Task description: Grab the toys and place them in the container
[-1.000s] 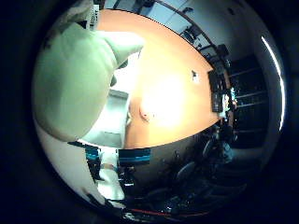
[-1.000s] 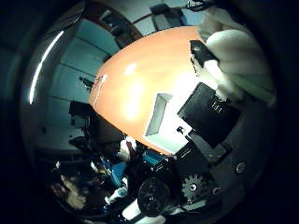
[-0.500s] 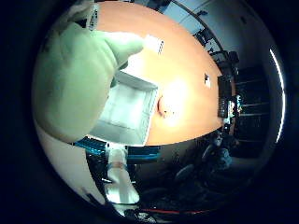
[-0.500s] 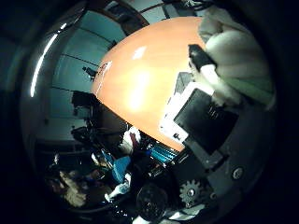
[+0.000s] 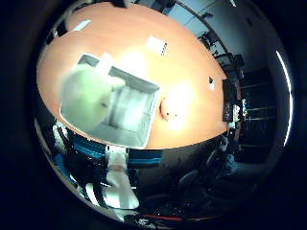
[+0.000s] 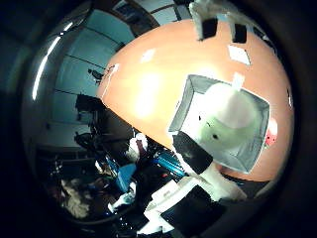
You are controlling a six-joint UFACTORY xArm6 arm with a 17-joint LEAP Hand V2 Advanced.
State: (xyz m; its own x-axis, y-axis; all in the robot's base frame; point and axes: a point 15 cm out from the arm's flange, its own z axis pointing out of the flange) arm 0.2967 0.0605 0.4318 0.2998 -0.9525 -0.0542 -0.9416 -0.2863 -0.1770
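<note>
A pale green plush toy (image 6: 225,116) with small dark eyes is apart from my palm and sits over the inside of the grey square container (image 5: 136,117), which stands on the orange table (image 5: 187,72). Whether the toy rests on the container's floor I cannot tell. My right hand (image 6: 198,163) is open: one black-tipped finger reaches in beside the toy, and other fingertips (image 6: 218,22) stand spread at the far side. A small pink toy (image 5: 165,108) lies on the table just outside the container's wall.
White paper tags (image 5: 157,45) lie on the table beyond the container. The container stands near the table's edge, with dark office chairs (image 5: 192,179) and floor clutter below it. Monitors (image 5: 228,100) stand at the table's far end.
The plush toy filled much of the little-finger-side view, held against the palm; now it is smaller and farther, over the container. The fingers have spread away from it.
</note>
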